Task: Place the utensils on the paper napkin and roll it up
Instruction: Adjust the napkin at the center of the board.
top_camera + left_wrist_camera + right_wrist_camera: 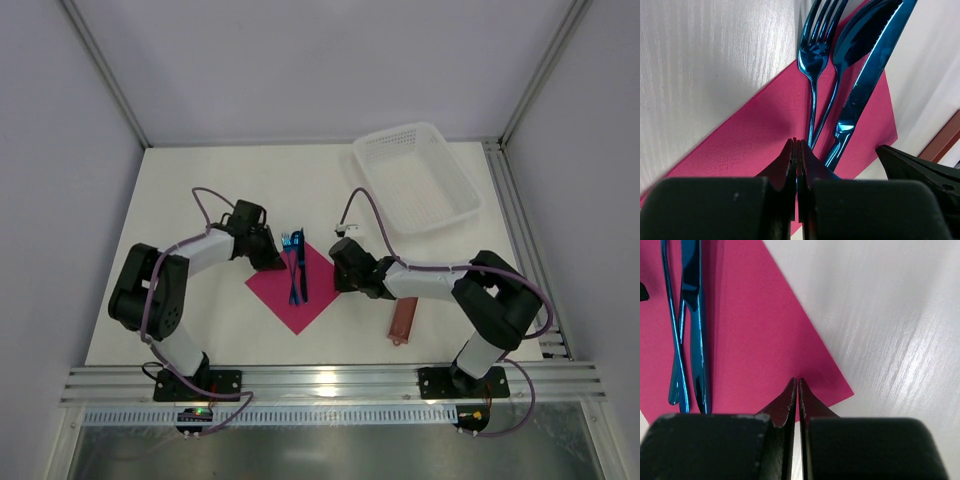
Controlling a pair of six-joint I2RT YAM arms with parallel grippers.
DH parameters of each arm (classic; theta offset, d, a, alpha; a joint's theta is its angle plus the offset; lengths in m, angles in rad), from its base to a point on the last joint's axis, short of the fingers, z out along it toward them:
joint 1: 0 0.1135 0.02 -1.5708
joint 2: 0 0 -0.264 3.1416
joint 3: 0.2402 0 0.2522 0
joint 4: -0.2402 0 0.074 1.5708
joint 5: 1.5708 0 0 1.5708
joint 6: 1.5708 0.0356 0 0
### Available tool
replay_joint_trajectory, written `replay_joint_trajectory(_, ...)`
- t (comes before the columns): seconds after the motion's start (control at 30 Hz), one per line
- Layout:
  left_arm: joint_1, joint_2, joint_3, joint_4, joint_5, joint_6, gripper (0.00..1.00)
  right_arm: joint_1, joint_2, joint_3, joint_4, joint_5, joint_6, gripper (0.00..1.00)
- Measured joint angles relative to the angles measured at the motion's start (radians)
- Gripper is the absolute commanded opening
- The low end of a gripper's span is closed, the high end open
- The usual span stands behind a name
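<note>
Both sets of fingers are pressed flat together, no gap at all! The left gripper (797, 150) has its tips low over the left side of the paper napkin (278, 296), and the right gripper (798, 386) sits just inside the opposite, right-hand corner. No paper shows pinched between either pair, and whether the tips actually touch the sheet is hard to tell.

Out from there, the utensils (297, 268) lie side by side down the napkin's middle: fork (812, 55), spoon (857, 35) and knife (865, 85), with their heads reaching past the far corner.

That napkin looks thin, light and quick to crease, likely to skate on the smooth table (200, 190), so a corner or edge is the place to take it. The cutlery looks stiff, glossy and slippery, and could slide apart as the paper turns over it.

Around them, a reddish-brown sleeve (403, 320) lies on the table beside the right arm, clear of the napkin. The white mesh basket (415, 175) is well apart at the far right. Nothing blocks the roll, though the two grippers crowd one small sheet.
</note>
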Motion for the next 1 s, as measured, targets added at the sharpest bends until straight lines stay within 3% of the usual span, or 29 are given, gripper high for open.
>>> replay_joint_trajectory(1.0, -0.052, 0.056, 0.028, 0.024, -0.048, -0.017, 0.00, -0.019, 0.006, -0.014, 0.023, 0.008, -0.013, 0.04)
